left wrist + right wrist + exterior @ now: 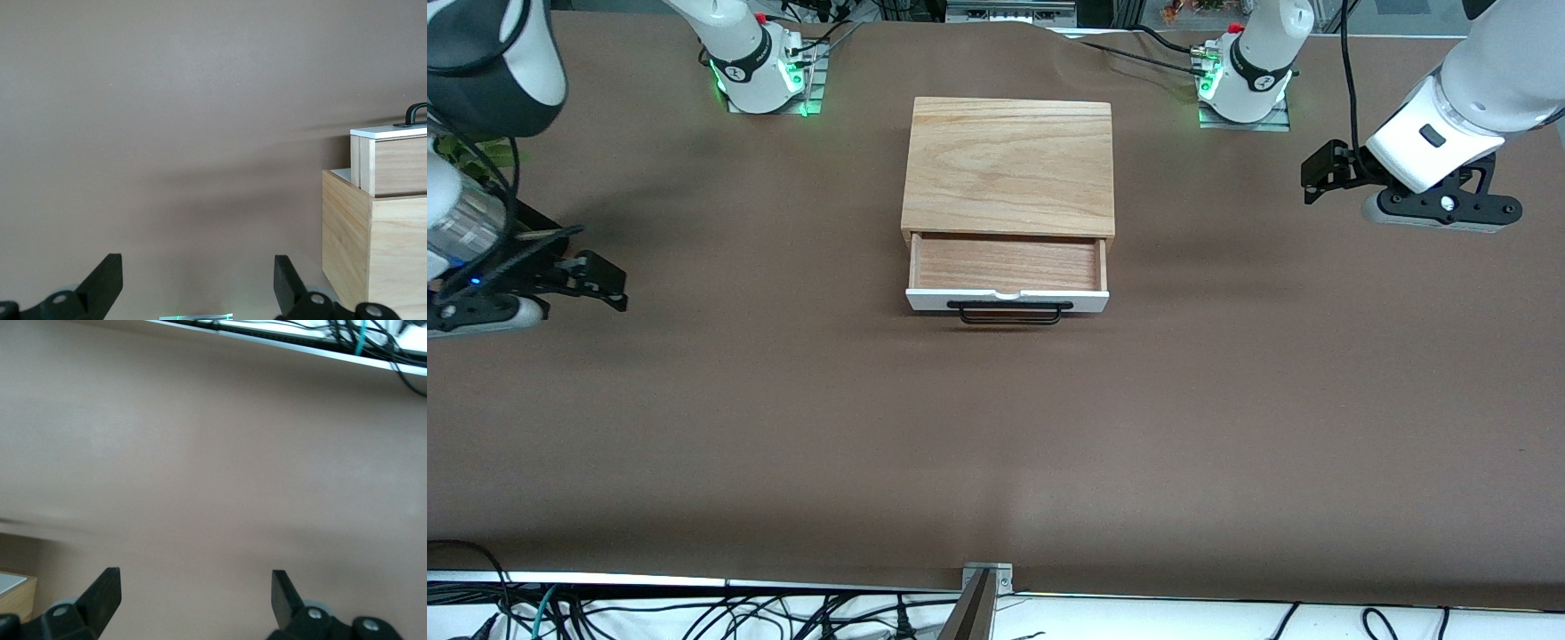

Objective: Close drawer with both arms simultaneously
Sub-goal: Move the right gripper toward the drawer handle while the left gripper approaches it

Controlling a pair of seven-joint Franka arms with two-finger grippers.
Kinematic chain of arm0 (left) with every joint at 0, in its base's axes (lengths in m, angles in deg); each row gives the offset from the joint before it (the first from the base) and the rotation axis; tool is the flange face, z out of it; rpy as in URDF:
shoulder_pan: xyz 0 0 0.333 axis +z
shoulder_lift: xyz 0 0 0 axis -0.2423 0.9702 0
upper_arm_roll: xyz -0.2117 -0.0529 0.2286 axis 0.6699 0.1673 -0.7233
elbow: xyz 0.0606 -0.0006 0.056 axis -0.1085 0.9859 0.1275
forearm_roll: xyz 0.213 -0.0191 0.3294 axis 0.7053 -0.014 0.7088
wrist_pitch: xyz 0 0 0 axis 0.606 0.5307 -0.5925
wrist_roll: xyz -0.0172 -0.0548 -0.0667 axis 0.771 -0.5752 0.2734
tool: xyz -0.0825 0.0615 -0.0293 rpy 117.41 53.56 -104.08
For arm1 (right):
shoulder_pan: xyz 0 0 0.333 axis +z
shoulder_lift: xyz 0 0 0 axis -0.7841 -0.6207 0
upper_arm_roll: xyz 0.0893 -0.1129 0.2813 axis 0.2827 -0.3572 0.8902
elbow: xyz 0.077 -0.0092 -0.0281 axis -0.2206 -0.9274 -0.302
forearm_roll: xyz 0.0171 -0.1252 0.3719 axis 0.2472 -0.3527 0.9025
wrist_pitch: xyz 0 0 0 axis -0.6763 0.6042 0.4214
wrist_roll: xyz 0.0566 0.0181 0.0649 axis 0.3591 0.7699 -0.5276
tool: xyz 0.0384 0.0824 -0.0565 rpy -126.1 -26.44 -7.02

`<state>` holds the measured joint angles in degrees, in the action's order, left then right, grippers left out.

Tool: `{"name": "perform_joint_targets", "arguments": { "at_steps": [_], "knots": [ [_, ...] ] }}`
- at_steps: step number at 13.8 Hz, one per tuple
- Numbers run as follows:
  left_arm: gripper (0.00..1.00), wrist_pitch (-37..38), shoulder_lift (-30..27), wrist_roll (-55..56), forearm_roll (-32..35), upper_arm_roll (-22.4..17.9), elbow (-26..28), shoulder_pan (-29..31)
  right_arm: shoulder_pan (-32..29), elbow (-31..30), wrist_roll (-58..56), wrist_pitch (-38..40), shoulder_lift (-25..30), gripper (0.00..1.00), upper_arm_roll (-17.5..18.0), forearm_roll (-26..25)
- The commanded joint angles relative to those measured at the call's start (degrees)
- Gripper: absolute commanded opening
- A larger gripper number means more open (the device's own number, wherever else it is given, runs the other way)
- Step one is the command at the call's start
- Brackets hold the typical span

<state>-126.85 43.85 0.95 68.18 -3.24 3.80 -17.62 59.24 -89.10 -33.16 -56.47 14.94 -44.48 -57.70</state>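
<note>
1. From the high camera across the table, the drawer [1008, 277] stands partly pulled out of its light-wood box [1009, 166] in the middle of the brown surface [996, 427]. Its white front panel [1008, 300] and black wire handle [1009, 313] face the camera, and the panel's long axis runs from one arm's end of the surface to the other. The push that shuts it must go toward the arms' bases. The left pincer [1316, 176] hangs over bare surface toward the left arm's end, the right pincer [609, 284] likewise toward the right arm's end. Both are well apart from the drawer, one on each flank, neither plainly the closer

2. In the left wrist view, the left pincer [198, 280] shows its fingers [107, 280] spread wide with nothing between them. The box and the protruding drawer [393, 163] appear side-on at the picture's edge, handle tip [415, 113] just peeking, so this arm must swing round to reach the panel

3. In the right wrist view, the right pincer [195, 597] is also spread and empty over bare surface. Only a corner of the box [17, 593] shows at the picture's edge, so the drawer lies off to its side rather than ahead
</note>
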Motion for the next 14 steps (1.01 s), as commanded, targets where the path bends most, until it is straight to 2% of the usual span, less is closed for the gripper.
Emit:
{"name": "perform_joint_targets", "arguments": {
  "at_steps": [1, 5, 14],
  "knots": [
    [1.0, 1.22, -0.27, -0.37, 0.77, -0.1, -0.93, -0.18, 1.79, 1.06, 0.72, -1.44, -1.81, 1.0, 0.31, 0.01],
    [1.0, 1.22, -0.27, -0.46, 0.77, -0.1, -0.93, -0.09, 3.02, 1.06, 0.64, -4.95, -4.53, 1.0, 0.31, 4.05],
    [1.0, 1.22, -0.27, -0.2, 0.77, -0.01, -0.93, -0.09, 10.4, 1.06, 0.72, -17.61, -11.65, 1.0, 0.49, 4.41]
  ]
}}
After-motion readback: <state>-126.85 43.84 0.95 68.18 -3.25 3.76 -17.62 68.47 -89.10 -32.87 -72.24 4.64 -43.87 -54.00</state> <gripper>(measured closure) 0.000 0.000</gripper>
